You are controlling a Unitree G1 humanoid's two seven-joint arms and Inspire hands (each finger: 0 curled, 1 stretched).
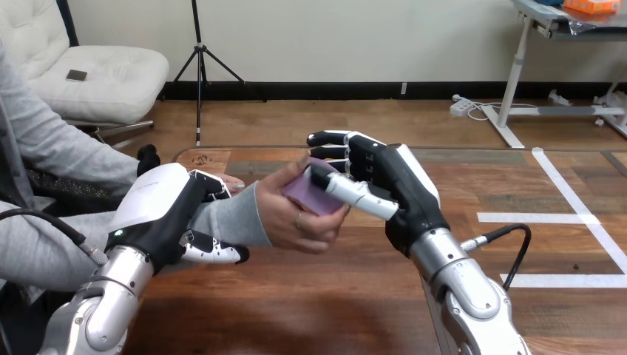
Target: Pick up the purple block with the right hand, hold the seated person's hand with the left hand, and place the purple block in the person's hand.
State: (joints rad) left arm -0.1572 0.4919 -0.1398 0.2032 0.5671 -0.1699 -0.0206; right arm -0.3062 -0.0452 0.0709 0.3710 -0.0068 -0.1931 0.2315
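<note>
Fingers [212, 183] of the left hand [159, 211] curl over the top of the person's wrist [238, 218], which is covered by a grey sleeve, while the thumb of that hand wraps underneath it, so the left hand is clamped round the wrist above the tabletop [310, 296]. Just to the right, the person's hand [296, 225] is raised off the surface, palm turned away from the robot, fingers cupped under the purple block [310, 196]. The block is in that hand with its broad flat face tilted up toward the camera and one corner pointing up and away. Its ends are covered, so I cannot tell which way its long axis runs. The right hand [388, 181] reaches in from the right and is open around the block: its thumb lies across the block's near face, pointing left, and its fingers extend along the far side. Both the person's hand and the right hand's thumb are on the block. The tabletop is dark, reddish-brown wood with plank seams, and white tape lines [562, 217] cross it at the right.
</note>
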